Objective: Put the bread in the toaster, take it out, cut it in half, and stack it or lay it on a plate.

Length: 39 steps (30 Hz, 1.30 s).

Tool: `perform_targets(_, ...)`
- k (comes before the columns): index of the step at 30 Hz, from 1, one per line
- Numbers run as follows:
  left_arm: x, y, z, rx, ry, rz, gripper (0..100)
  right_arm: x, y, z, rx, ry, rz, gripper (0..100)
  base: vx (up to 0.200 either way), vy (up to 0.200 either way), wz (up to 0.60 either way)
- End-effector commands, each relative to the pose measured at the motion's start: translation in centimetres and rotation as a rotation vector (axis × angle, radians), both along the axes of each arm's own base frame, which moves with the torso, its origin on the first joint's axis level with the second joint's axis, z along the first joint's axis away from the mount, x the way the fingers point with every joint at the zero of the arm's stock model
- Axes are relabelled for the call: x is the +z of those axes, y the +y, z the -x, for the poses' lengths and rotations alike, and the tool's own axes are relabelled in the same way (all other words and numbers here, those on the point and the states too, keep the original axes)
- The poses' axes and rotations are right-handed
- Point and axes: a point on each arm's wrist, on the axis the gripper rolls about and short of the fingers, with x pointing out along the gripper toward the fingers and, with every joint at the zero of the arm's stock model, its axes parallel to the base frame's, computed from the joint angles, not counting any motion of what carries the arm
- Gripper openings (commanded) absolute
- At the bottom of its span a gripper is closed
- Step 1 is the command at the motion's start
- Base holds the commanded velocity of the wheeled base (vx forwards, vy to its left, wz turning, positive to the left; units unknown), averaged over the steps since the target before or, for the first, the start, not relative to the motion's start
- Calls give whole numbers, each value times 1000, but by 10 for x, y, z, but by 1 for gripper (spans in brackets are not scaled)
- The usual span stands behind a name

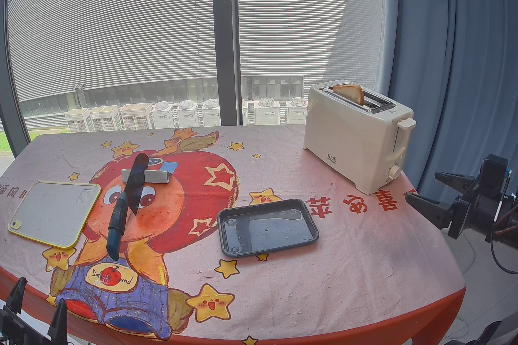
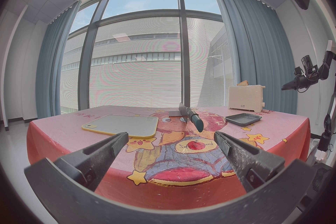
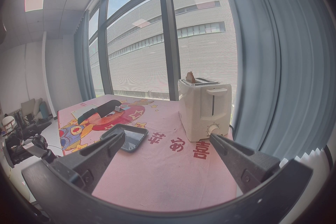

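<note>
Fingers point(image 2: 101, 154) of the left gripper point(image 2: 170, 137) stand wide apart and empty; beyond them lie a pale yellow-rimmed cutting board point(image 1: 54, 212) and a black-bladed, blue-handled knife point(image 1: 125, 203). Farther right sits a dark rectangular metal tray point(image 1: 268, 227). Beyond the right gripper point(image 3: 167, 136), equally wide and empty, a toasted bread slice point(image 1: 349, 92) stands in the cream two-slot toaster point(image 1: 356, 146).

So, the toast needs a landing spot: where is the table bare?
Bare cloth lies between the dark rectangular tray and the cream toaster, and right of the tray. Crowded left: pale cutting board, blue-handled knife.
</note>
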Motion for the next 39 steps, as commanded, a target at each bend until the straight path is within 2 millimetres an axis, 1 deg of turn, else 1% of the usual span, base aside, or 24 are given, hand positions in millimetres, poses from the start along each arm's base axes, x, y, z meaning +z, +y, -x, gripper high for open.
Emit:
perform_targets(1, -5, 0, 0, 0, 1, 1, 100, -4, 0, 1, 1, 16, 6, 100, 0, 0, 0)
perform_targets(14, -5, 0, 0, 0, 1, 0, 100, -25, -2, 6, 21, 86, 47, 100, 0, 0, 0)
perform_targets(17, -5, 0, 0, 0, 1, 0, 100, -30, 0, 1, 19, 115, 58, 100, 0, 0, 0)
perform_targets(18, -5, 0, 0, 0, 1, 1, 100, -32, 0, -1, 17, 124, 65, 0, 0, 0, 0)
perform_targets(23, -5, 0, 0, 0, 1, 0, 100, -38, 1, -7, -1, 159, 74, 0, 0, 0, 0)
perform_targets(25, -5, 0, 0, 2, 1, 0, 100, -38, 1, -8, -3, 160, 75, 0, 0, 0, 0)
perform_targets(26, -5, 0, 0, 0, 1, 0, 100, -38, 1, -11, -12, 163, 70, 0, 0, 0, 0)
perform_targets(31, -5, 0, 0, 2, 1, 0, 100, -42, -5, -15, -41, 186, 70, 0, 0, 0, 0)
perform_targets(35, -5, 0, 0, 0, 1, 1, 100, -47, -10, -24, -83, 217, 79, 0, 0, 0, 0)
perform_targets(38, -5, 0, 0, 0, 1, 1, 100, -49, -11, -29, -92, 229, 81, 0, 0, 0, 0)
perform_targets(39, -5, 0, 0, 0, 1, 1, 100, -54, -10, -33, -97, 250, 88, 0, 0, 0, 0)
